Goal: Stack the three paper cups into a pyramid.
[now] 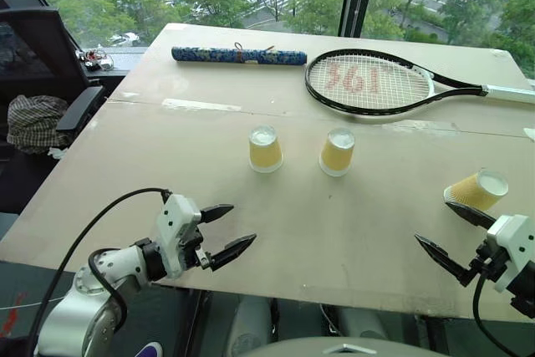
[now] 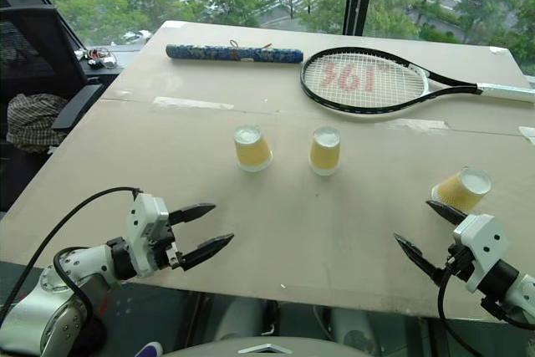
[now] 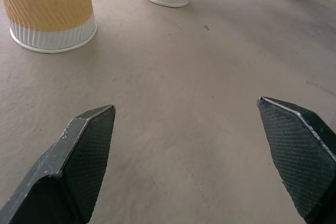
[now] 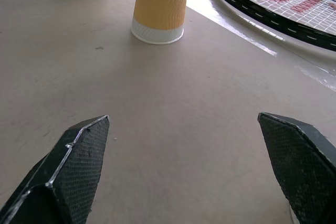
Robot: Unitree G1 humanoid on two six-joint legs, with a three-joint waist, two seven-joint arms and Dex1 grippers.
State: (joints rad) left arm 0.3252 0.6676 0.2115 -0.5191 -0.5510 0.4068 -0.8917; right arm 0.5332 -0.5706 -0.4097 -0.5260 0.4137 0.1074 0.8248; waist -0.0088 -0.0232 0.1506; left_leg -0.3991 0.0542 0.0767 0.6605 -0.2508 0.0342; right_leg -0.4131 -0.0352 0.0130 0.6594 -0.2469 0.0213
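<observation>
Hovering low over the near edge of the counter (image 1: 351, 232), the left gripper (image 1: 224, 232) points forward and toward the middle, tipped a little downward, its two black fingers (image 1: 219, 211) spread wide with nothing between them. The right gripper (image 1: 447, 236) mirrors it at the near right corner, angled forward and inward, its fingers (image 1: 440, 258) likewise spread wide and empty.

All three paper cups stand upside down on the counter, none stacked. The left cup (image 1: 265, 149) and the middle cup (image 1: 337, 151) stand near each other around the centre, with a gap between them, well ahead of both grippers. The right cup (image 1: 476, 190) sits apart near the right edge, appearing tilted, just beyond the right gripper's upper finger; whether they touch I cannot tell.

Farther back a tennis racket (image 1: 368, 81) lies flat, its handle running toward the right edge, and a rolled blue patterned bundle (image 1: 238, 56) lies beside it to the left. A black chair (image 1: 50, 64) with a checked cloth (image 1: 33, 119) stands off the counter's left side.
</observation>
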